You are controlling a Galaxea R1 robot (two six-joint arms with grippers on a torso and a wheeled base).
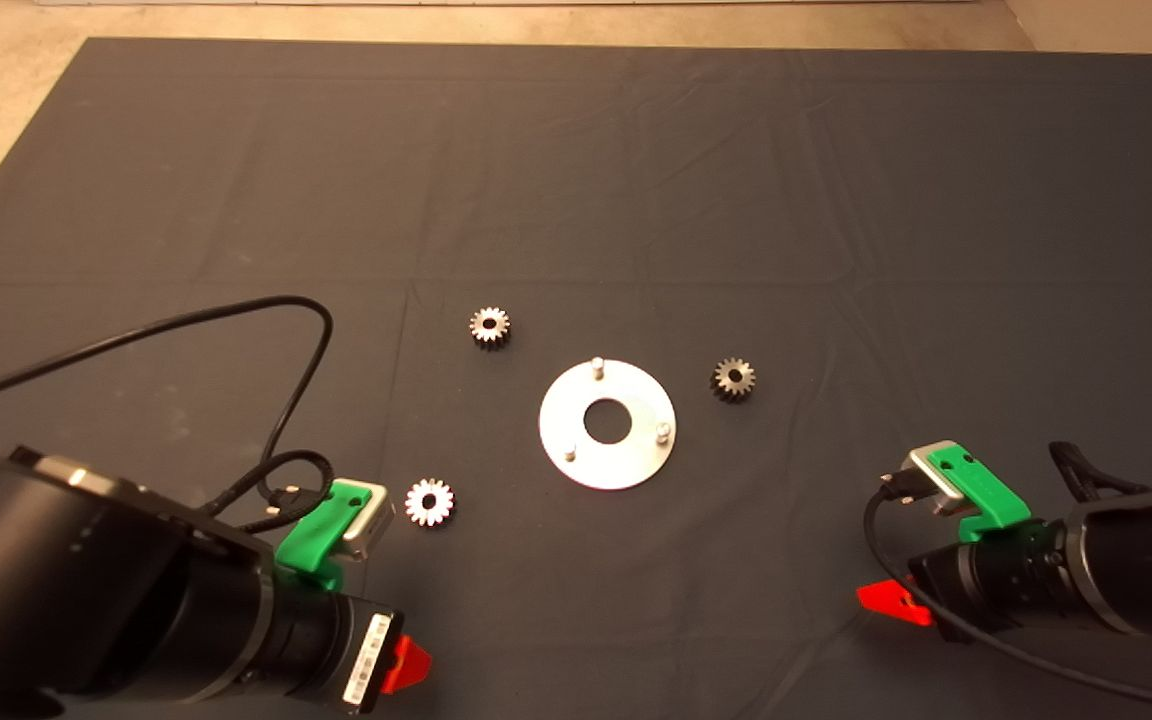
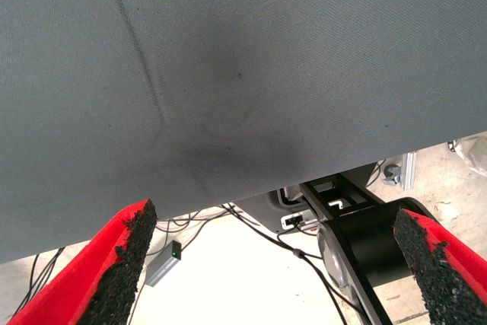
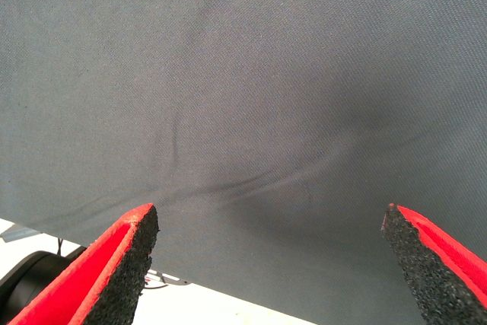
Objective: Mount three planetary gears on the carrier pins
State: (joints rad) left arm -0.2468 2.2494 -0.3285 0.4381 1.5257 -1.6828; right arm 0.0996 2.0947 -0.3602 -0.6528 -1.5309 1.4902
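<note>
Dark grey cloth mat (image 1: 836, 200) covers the table, creased in a few lines, with pale floor showing beyond its far edge. Near the middle of the mat lies a flat round silver metal disc (image 1: 607, 424) with a large centre hole, and three short silvery pegs stand upright on it: one at the far side (image 1: 596, 365), one at the right (image 1: 664, 431), one at the near left (image 1: 570, 455). All three pegs are bare.

Three small silvery toothed spur gears with dark centre holes lie flat on the mat around the disc, none touching it: one beyond and to its left (image 1: 489, 326), one just off its right side (image 1: 733, 378), and one to its near left (image 1: 429, 501).

By this showing the task has not begun; all three gears are yet to be picked up and set on pegs.

Left claw (image 1: 406, 664) waits at the lower left edge, its red black-padded fingers (image 2: 125, 256) spread wide apart and empty, close to the near-left gear. Right claw (image 1: 891, 600) waits at the lower right edge, its fingers (image 3: 125, 260) likewise wide apart, holding nothing.
</note>
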